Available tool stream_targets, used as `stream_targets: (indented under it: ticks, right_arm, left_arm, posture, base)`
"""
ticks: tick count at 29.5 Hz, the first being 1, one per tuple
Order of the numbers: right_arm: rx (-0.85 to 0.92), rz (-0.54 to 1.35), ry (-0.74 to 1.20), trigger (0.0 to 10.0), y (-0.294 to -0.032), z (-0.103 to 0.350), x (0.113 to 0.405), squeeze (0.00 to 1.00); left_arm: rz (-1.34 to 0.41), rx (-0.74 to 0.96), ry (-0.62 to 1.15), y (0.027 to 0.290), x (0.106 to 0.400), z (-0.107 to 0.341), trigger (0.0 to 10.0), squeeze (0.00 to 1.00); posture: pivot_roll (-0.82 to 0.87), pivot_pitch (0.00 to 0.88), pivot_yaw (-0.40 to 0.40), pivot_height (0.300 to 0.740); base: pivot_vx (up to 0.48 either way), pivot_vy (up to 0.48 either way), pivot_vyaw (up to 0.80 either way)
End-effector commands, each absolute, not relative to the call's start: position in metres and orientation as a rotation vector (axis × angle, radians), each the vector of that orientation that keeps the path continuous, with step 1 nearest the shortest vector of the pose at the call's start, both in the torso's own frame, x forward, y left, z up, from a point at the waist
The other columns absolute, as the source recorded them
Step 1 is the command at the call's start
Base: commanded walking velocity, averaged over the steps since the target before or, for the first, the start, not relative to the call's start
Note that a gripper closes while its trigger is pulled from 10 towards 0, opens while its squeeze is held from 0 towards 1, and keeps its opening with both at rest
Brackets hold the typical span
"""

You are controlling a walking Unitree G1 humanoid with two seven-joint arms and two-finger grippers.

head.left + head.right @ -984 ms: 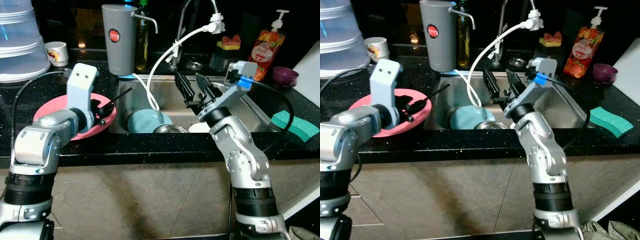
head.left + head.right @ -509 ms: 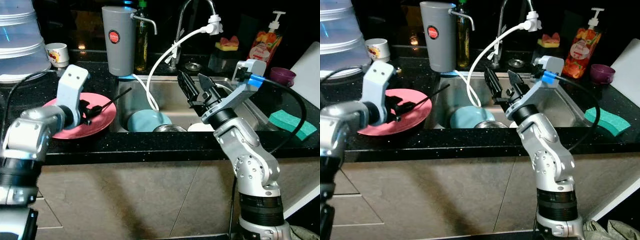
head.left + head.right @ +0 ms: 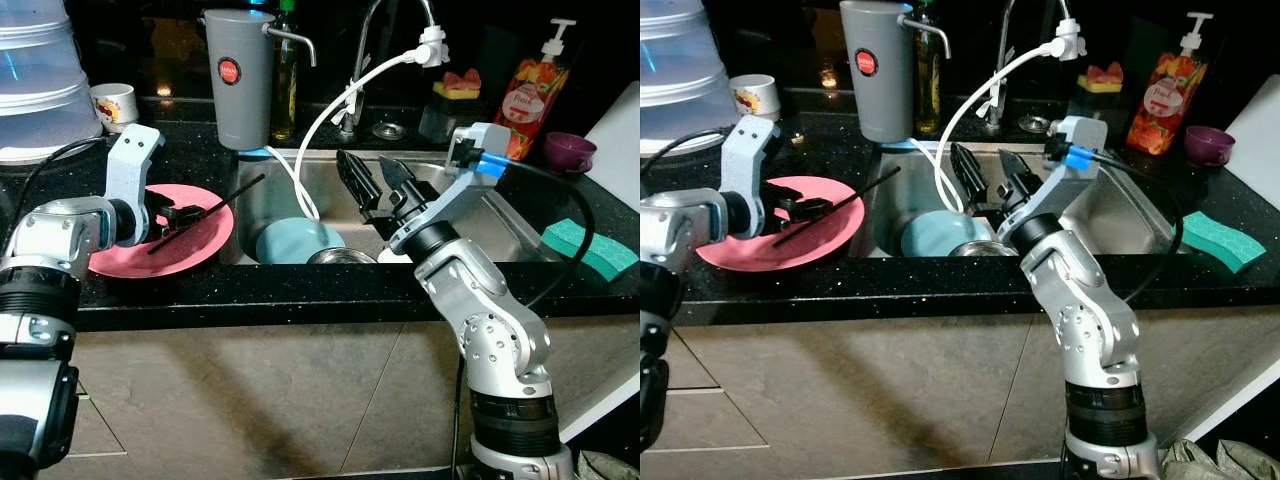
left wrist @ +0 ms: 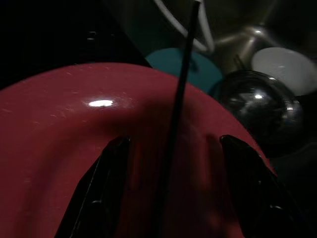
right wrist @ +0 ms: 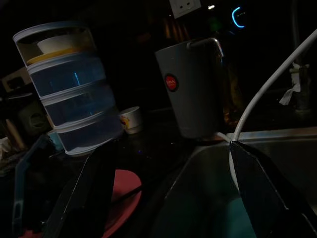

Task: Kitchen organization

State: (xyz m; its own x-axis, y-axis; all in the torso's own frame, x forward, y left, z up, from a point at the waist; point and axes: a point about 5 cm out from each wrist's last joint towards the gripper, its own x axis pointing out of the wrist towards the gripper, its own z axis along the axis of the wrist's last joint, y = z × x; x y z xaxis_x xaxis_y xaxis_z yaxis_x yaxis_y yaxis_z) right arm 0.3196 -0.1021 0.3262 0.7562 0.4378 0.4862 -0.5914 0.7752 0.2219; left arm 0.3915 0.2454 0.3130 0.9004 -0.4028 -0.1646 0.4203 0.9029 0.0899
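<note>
A pink plate [image 3: 120, 260] lies on the black counter left of the sink. A thin black stick [image 3: 225, 200] rests across it, its far end over the sink edge. My left gripper [image 3: 183, 213] hovers low over the plate, open. In the left wrist view the stick [image 4: 181, 84] runs between the two spread fingers [image 4: 99, 193] without touching them. My right gripper [image 3: 372, 185] hangs open above the sink [image 3: 470, 215], with nothing between its fingers. Below it lie a teal plate [image 3: 295, 243], a steel bowl [image 3: 340, 258] and a white dish [image 3: 397, 256].
A grey jug [image 3: 238, 75], a white hose [image 3: 330, 110] and stacked plastic tubs [image 3: 35, 80] stand at the back, with a small cup [image 3: 112, 105]. Right of the sink are a soap bottle [image 3: 530, 95], a purple bowl [image 3: 570, 152] and a green sponge [image 3: 590, 250].
My left arm has drawn back to the left over the plate, so more of the stick shows. The right gripper has swung slightly left above the sink.
</note>
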Motion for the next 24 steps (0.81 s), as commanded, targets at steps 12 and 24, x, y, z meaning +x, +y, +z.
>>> stream_targets:
  ticks: [12,24]
  right_arm:
    - [0.381,0.612,-0.42,10.0,-0.095,0.326,0.317,0.0]
    - [0.38,0.613,-0.428,10.0,-0.095,0.328,0.316,0.0]
  left_arm:
    - [-0.464,0.208,0.206,0.249,0.396,0.299,10.0,0.0]
    - [-0.447,0.255,0.227,0.255,0.397,0.291,0.0,0.0]
  posture:
    - [0.14,0.182,-0.059,0.74]
    - [0.14,0.171,-0.061,0.74]
  base:
    - [0.0,0.0,0.0]
    - [0.0,0.0,0.0]
